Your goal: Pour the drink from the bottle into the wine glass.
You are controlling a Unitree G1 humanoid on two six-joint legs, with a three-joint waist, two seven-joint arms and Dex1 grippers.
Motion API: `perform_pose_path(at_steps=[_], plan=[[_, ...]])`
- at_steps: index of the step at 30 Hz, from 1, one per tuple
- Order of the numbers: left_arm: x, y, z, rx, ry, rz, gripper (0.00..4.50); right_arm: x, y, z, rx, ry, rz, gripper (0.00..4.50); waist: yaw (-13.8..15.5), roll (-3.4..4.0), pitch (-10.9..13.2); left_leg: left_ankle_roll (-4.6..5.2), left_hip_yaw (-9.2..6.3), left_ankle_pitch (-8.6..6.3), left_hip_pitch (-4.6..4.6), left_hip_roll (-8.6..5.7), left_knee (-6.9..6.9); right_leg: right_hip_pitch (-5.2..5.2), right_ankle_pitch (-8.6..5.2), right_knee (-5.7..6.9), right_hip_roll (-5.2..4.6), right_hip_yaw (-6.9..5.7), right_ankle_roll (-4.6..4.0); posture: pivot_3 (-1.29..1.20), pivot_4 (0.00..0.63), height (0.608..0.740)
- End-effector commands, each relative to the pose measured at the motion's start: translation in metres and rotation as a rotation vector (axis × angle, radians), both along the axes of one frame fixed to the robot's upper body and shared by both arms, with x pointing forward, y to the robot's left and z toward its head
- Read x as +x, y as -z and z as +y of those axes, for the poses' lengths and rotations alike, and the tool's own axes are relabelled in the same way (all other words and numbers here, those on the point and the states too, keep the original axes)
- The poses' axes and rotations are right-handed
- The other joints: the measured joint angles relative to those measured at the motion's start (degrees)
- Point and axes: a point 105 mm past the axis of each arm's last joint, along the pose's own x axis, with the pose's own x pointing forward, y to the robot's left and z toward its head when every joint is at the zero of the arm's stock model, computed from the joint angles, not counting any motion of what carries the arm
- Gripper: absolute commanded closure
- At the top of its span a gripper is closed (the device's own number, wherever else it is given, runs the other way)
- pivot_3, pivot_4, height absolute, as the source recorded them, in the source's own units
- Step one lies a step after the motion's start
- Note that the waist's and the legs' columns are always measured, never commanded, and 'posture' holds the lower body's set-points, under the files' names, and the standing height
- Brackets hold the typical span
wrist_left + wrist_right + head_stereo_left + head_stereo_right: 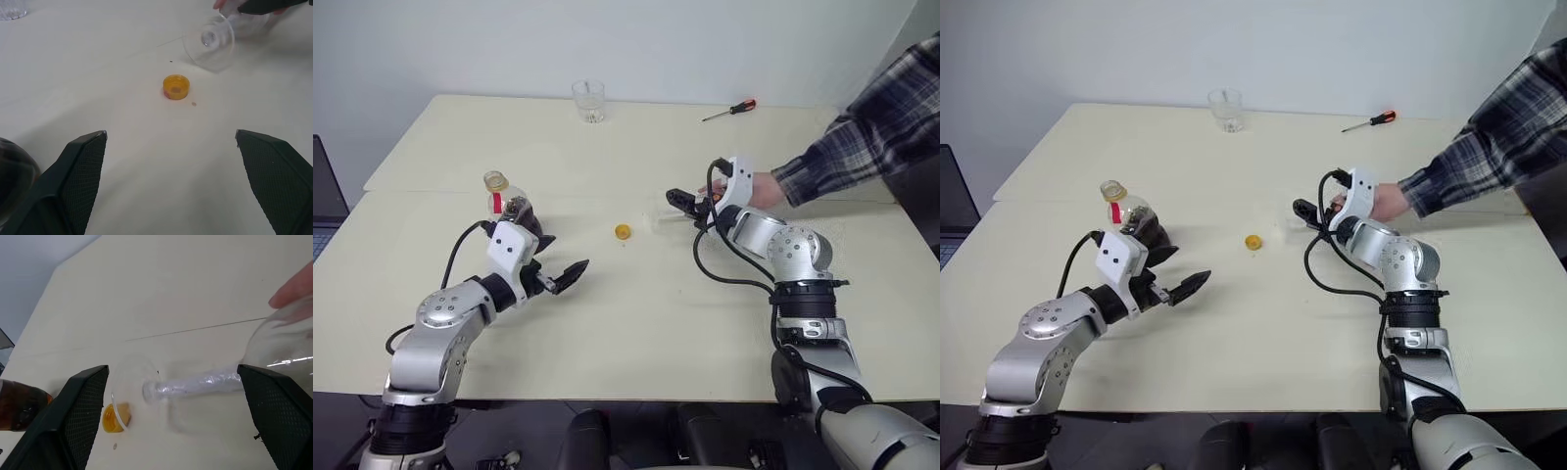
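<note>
Both fingers sets gape empty; bottle (505,204) shows unreadable red label (496,202).

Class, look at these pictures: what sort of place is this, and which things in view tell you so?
Probably a lab or workshop test room, not a home: a plain pale table against a bare wall, a screwdriver lying near a tumbler, and a person's hand by the right gripper.
</note>
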Motion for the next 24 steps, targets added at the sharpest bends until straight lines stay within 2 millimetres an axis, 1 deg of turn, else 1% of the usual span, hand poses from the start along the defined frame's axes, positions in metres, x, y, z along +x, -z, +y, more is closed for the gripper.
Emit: perform_pose_path(at_steps=[1, 4, 6, 7, 9, 11, 13, 16, 18, 20, 22, 24], plan=[[0.001, -0.010, -0.004, 0.009, 0.021, -0.049, 0.02, -0.018, -0.027, 0.011, 0.041, -0.092, -0.062, 0.00, 0.0, 0.00, 0.0, 0.00, -0.01, 0.00, -0.01, 0.00, 0.00, -0.01, 0.00, 0.00, 0.00, 0.00, 0.00, 0.00, 0.150, 0.740], [0.000, -0.010, -0.003, 0.011, 0.022, -0.047, 0.02, -0.029, -0.040, 0.017, 0.028, -0.145, -0.085, 0.00, 0.0, 0.00, 0.0, 0.00, -0.03, 0.00, -0.01, 0.01, -0.02, -0.04, 0.00, 0.01, -0.01, 0.00, 0.00, 0.00, 0.150, 0.740], [0.000, -0.009, -0.003, 0.012, 0.021, -0.046, 0.02, -0.030, -0.050, 0.016, 0.039, -0.138, -0.078, 0.00, 0.0, 0.01, 0.0, 0.00, -0.04, 0.00, -0.01, 0.01, -0.02, -0.03, 0.00, 0.00, -0.01, -0.01, 0.00, 0.00, 0.150, 0.740], [0.000, -0.009, -0.003, 0.012, 0.021, -0.045, 0.02, -0.029, -0.051, 0.014, 0.055, -0.122, -0.055, 0.00, 0.0, 0.00, 0.0, 0.00, -0.04, 0.00, 0.00, 0.01, -0.02, -0.03, 0.00, 0.01, -0.01, -0.03, 0.00, 0.00, 0.150, 0.740], [0.000, -0.009, -0.003, 0.012, 0.020, -0.045, 0.02, -0.026, -0.045, 0.009, 0.055, -0.085, 0.025, 0.00, 0.0, 0.00, 0.0, 0.00, -0.03, 0.00, 0.00, 0.00, -0.02, -0.03, 0.00, 0.01, 0.00, -0.05, 0.00, 0.00, 0.150, 0.740], [0.000, -0.008, -0.003, 0.011, 0.021, -0.044, 0.02, -0.017, -0.038, -0.003, 0.107, 0.043, 0.122, 0.00, 0.0, -0.01, 0.0, 0.01, -0.02, 0.00, 0.00, -0.01, -0.01, -0.01, 0.00, 0.01, 0.00, -0.05, 0.00, 0.00, 0.150, 0.740], [0.000, -0.008, -0.003, 0.010, 0.020, -0.044, 0.02, -0.015, -0.035, -0.007, 0.149, 0.113, 0.181, 0.00, 0.0, 0.00, 0.0, 0.01, -0.02, 0.01, 0.00, -0.01, -0.01, -0.01, 0.00, 0.01, 0.00, -0.05, 0.00, 0.00, 0.150, 0.740], [0.000, -0.008, -0.003, 0.011, 0.016, -0.043, 0.02, -0.020, -0.041, -0.001, 0.126, 0.092, 0.166, 0.00, 0.0, 0.00, 0.0, 0.01, -0.01, 0.00, -0.01, -0.02, -0.04, -0.03, 0.00, -0.01, 0.00, -0.02, 0.00, 0.00, 0.150, 0.740], [-0.001, -0.007, -0.002, 0.012, 0.015, -0.042, 0.02, -0.023, -0.048, 0.002, 0.105, 0.079, 0.143, 0.00, -0.1, 0.01, 0.0, 0.01, -0.02, 0.01, -0.01, -0.02, -0.10, -0.06, 0.00, -0.02, 0.00, -0.02, 0.00, 0.00, 0.150, 0.740], [-0.001, -0.007, -0.002, 0.012, 0.014, -0.042, 0.02, -0.024, -0.055, 0.003, 0.135, 0.095, 0.149, 0.00, -0.1, 0.01, 0.0, 0.01, -0.01, 0.00, -0.01, -0.02, -0.16, -0.10, 0.00, -0.03, 0.00, -0.02, 0.00, 0.00, 0.150, 0.740], [-0.001, -0.007, -0.002, 0.011, 0.015, -0.041, 0.02, -0.023, -0.058, 0.003, 0.160, 0.110, 0.167, 0.00, -0.1, 0.00, 0.0, 0.01, -0.03, 0.00, -0.01, -0.02, -0.18, -0.10, 0.00, -0.04, 0.00, -0.04, 0.00, 0.00, 0.150, 0.740], [0.000, -0.006, -0.002, 0.010, 0.015, -0.040, 0.02, -0.023, -0.055, 0.005, 0.194, 0.136, 0.206, 0.00, -0.1, 0.00, 0.0, 0.01, -0.02, 0.00, -0.01, -0.01, -0.19, -0.09, 0.00, -0.05, 0.00, -0.04, 0.00, 0.00, 0.150, 0.740]])
